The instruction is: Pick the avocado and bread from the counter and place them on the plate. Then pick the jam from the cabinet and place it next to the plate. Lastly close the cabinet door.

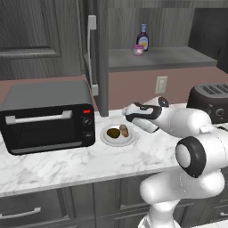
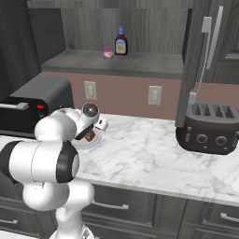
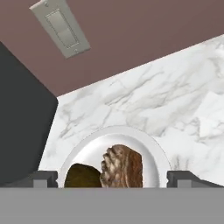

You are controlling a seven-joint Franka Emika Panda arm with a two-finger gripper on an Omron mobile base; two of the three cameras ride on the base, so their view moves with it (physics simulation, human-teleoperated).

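Observation:
The dark avocado (image 1: 113, 132) and the tan bread (image 1: 124, 130) lie side by side on the round pale plate (image 1: 107, 139), on the white marble counter (image 1: 67, 164). My gripper (image 1: 128, 116) hovers just above the plate's right side, open and empty. Looking down from the hand, the bread (image 3: 123, 166) and avocado (image 3: 82, 177) sit on the plate (image 3: 151, 151) between the two spread fingertips (image 3: 43, 178). The pink jam (image 1: 138, 50) stands on the cabinet shelf (image 1: 169, 58). The cabinet door (image 1: 101, 67) stands open, edge-on, its silver handle (image 1: 91, 53) facing me. From the right, the jam (image 2: 108, 52) shows on the shelf too.
A black toaster oven (image 1: 46, 116) stands just left of the plate. A dark toaster (image 1: 213, 100) sits at the right end of the counter. A dark bottle with a yellow label (image 1: 143, 38) stands behind the jam. Wall outlets (image 1: 160, 84) line the backsplash.

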